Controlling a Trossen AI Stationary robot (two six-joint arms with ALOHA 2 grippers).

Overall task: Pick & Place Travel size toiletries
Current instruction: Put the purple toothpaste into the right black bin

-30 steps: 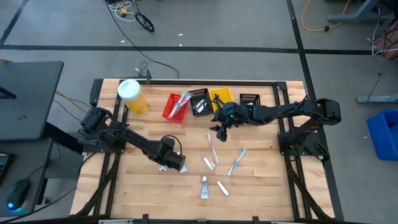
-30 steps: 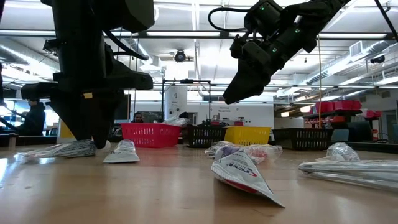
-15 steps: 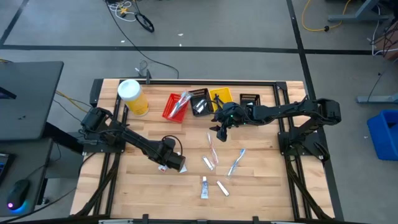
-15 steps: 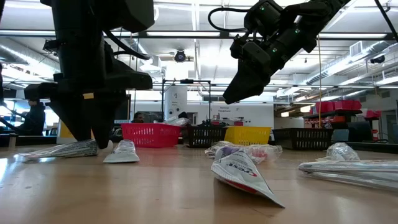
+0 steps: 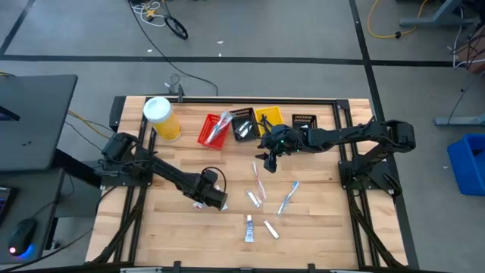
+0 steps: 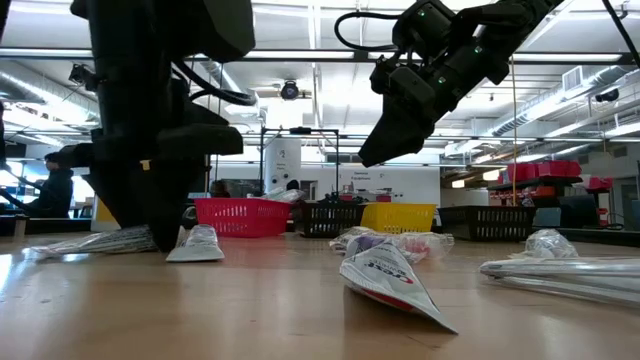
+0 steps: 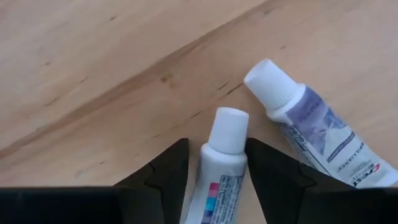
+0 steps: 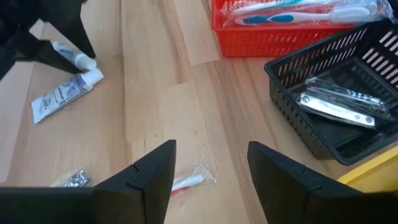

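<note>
The left gripper [image 7: 214,165] stands spread around one small white tube [image 7: 221,165], its fingers [image 7: 165,171] not clenched, a second white-and-purple tube [image 7: 311,127] just beside and bare wooden table [image 7: 93,68] ahead. The right gripper [image 8: 208,165] hangs spread and empty above a wrapped toothbrush [image 8: 186,180], with a red slotted bin [image 8: 280,31] and a black slotted bin [image 8: 311,124] beyond.

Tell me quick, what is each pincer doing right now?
Left pincer: open, fingers either side of a small white tube on the table.
Right pincer: open, holding nothing, above the table.
</note>
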